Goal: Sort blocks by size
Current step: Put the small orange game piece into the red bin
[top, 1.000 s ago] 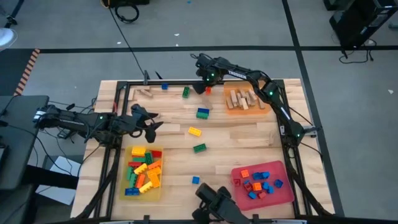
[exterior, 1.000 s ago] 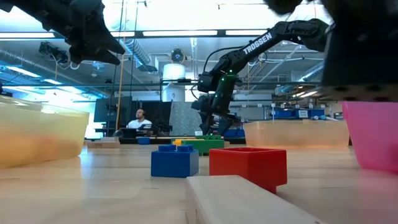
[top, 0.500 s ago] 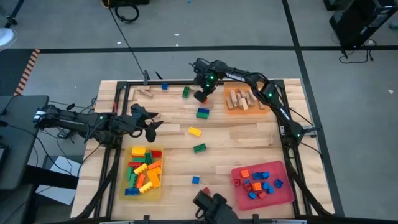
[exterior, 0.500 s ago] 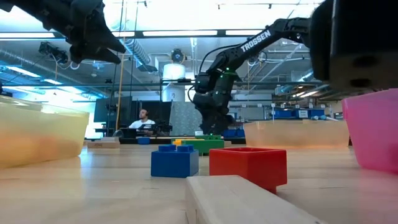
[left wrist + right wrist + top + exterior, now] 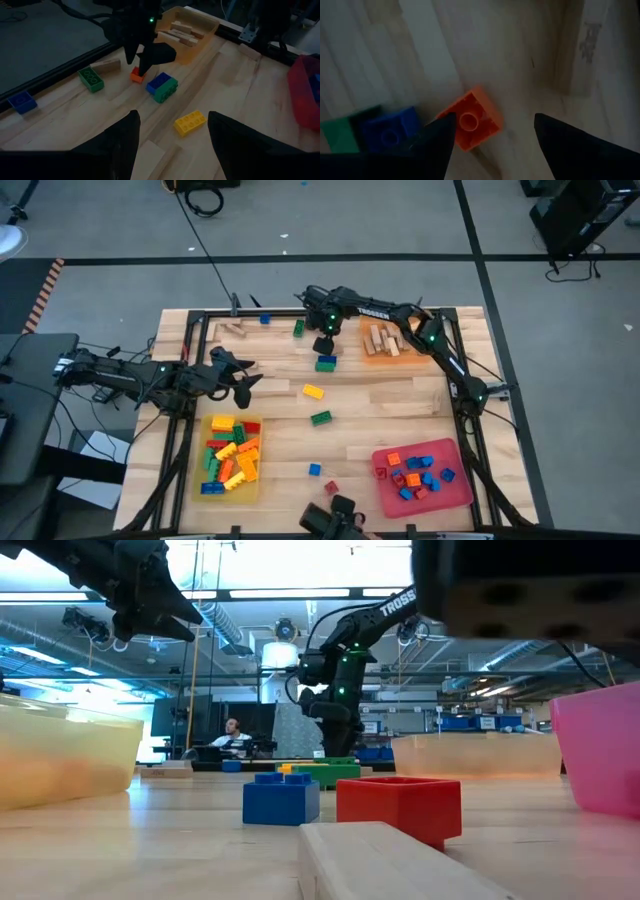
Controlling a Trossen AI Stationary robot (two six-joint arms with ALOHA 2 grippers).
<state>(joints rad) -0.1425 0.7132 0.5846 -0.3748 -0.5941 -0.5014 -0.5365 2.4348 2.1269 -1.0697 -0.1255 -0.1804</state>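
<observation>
2 arms, 3 trays [image 5: 384,356], and about 9 loose blocks [image 5: 320,418] on the worktop; tray contents too crowded to count.

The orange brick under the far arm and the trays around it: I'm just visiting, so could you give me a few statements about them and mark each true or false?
1. The right gripper hangs open over a small orange brick that lies on the table. True.
2. The orange brick is already lifted off the wood. False: it lies on the table between the open fingers, not gripped.
3. The orange tray holds plain wooden pieces. True.
4. The red tray holds only yellow bricks. False: it holds small blue, orange and red ones.
5. The left gripper carries a green brick. False: it is open and holds nothing, near the yellow tray.
</observation>
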